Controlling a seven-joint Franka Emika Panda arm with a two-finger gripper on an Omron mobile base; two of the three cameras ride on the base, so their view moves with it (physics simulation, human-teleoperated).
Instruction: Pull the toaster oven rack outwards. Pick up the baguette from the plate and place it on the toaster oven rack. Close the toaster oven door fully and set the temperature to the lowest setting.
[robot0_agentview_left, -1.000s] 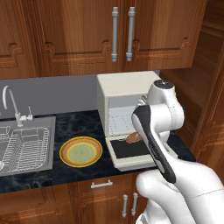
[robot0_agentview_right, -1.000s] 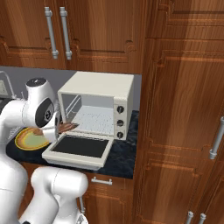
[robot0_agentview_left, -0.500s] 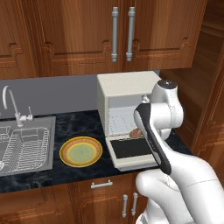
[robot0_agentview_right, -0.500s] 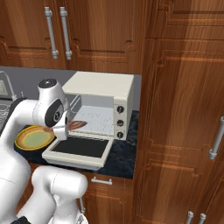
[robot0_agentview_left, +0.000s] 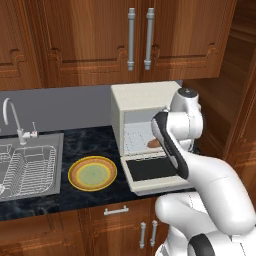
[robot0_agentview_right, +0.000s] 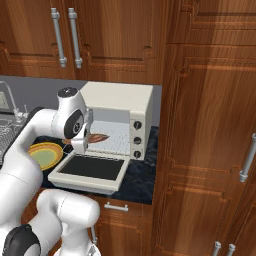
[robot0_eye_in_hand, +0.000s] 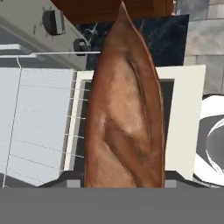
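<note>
Fingers (robot0_eye_in_hand: 73, 183) either side of baguette (robot0_eye_in_hand: 124, 118), above rack (robot0_eye_in_hand: 39, 122).

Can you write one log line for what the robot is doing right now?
step: carrying bread | pincer: shut on baguette | oven door: open | plate: empty

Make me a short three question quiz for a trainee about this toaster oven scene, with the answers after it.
1. True or false: the toaster oven door is shut.
2. What is the gripper carrying?
3. Multiple choice: the plate is (A) holding the bread, (B) bare, beside the open door, (C) in the sink.

Key
1. False: it lies folded down flat.
2. The baguette, held at the oven mouth, above the toaster oven rack.
3. B.
</note>
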